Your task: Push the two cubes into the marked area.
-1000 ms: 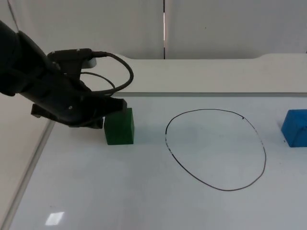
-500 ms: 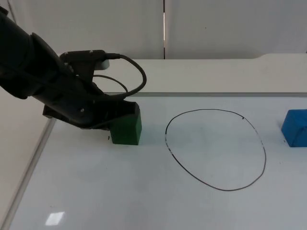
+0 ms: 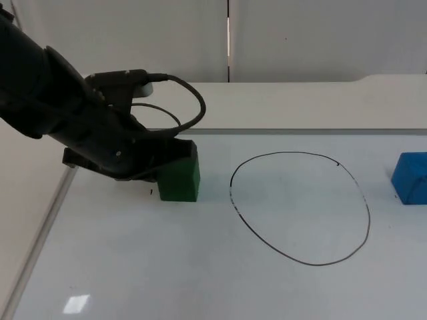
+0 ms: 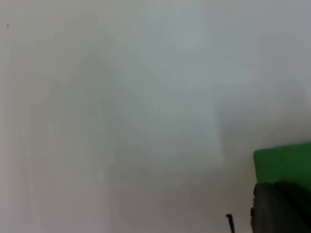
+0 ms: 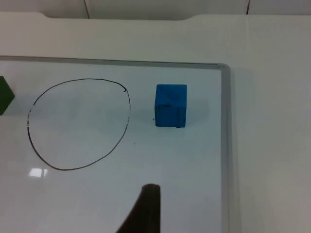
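The left gripper (image 3: 163,170) leans on the green cube (image 3: 180,180) to push it toward the drawn ring (image 3: 300,208), its jaws' state unclear, while the right arm waits above the blue cube (image 5: 170,106)

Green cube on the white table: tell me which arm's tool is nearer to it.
Left. The left tool presses against the green cube on its side away from the drawn black oval. The right tool hangs back beyond the blue cube, across the oval.
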